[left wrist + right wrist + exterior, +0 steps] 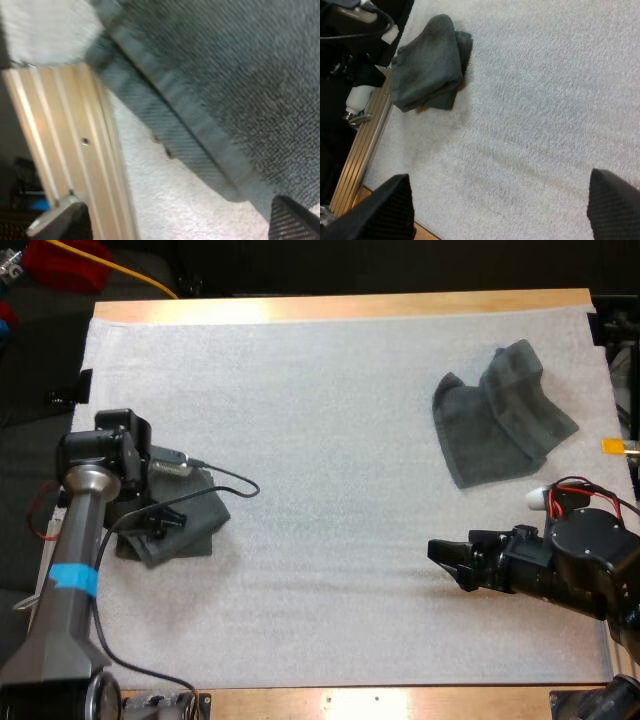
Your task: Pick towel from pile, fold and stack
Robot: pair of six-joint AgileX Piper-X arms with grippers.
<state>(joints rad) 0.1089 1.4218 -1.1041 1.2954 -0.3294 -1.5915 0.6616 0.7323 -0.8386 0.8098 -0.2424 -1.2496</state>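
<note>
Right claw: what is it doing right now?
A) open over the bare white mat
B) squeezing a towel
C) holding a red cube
A: the right claw has its fingers apart over the white mat with nothing between them, and the crumpled towel lies apart from it.

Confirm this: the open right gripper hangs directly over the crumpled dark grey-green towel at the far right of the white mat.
Wrong in one respect: the open right gripper hangs over bare white mat, not over the crumpled dark grey-green towel, which lies apart from it at the mat's far right. The high view shows the gap.
</note>
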